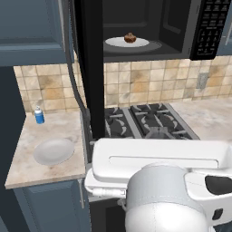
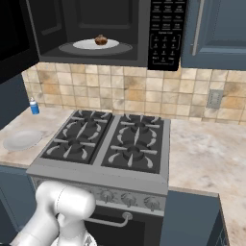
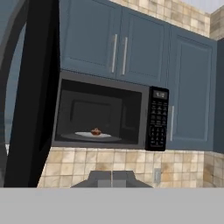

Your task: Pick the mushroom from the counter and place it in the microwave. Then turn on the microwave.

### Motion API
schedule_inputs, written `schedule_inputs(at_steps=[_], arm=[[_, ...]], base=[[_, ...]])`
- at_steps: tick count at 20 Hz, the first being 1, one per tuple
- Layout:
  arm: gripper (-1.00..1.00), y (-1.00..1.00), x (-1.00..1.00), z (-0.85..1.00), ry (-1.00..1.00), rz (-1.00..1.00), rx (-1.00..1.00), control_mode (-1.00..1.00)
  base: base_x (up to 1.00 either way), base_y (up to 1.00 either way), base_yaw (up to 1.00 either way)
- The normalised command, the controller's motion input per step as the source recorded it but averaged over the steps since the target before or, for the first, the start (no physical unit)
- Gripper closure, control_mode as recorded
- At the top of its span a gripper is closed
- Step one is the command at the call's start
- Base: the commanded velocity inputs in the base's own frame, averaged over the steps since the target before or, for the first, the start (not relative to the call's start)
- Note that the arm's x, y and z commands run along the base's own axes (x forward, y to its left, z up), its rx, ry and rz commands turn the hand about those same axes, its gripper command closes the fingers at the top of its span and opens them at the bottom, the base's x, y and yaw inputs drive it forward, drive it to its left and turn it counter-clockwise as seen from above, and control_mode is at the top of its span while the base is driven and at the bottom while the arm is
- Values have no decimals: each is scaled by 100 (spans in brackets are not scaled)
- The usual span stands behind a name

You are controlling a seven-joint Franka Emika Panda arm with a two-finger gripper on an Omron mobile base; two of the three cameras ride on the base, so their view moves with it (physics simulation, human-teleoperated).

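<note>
The mushroom [image 1: 130, 38] [image 2: 101, 40] [image 3: 96, 131] sits on a white plate [image 1: 118, 43] on the turntable inside the microwave [image 3: 131, 94]. The microwave's door [image 1: 93, 68] [image 3: 37, 100] stands wide open, swung out to the left. Its keypad [image 1: 212, 27] [image 2: 166, 33] [image 3: 157, 120] is on the right side. In the hand view my gripper [image 3: 112, 178] is at the bottom, its two tips pressed together with nothing between them. It is well back from the microwave and points at the wall tiles just below it. The counter [image 1: 54, 129] [image 2: 206, 153] lies on both sides of the stove.
A black gas stove [image 1: 145, 122] [image 2: 110, 144] lies under the microwave. On the left counter are an empty white plate [image 1: 53, 151] [image 2: 21, 140] and a small blue bottle [image 1: 39, 115] [image 2: 34, 106]. Dark blue wall cabinets [image 3: 113, 48] flank the microwave.
</note>
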Motion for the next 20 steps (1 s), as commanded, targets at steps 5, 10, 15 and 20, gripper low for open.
schedule_inputs(at_steps=[5,10,15,20], arm=[[100,15,4,0,0,-2,0,-100],[100,15,6,0,0,-2,0,-100],[100,14,5,0,0,-2,0,-100],[100,12,9,0,0,-2,0,-100]], base=[[0,0,0],[0,0,0],[0,0,0],[0,0,0]])
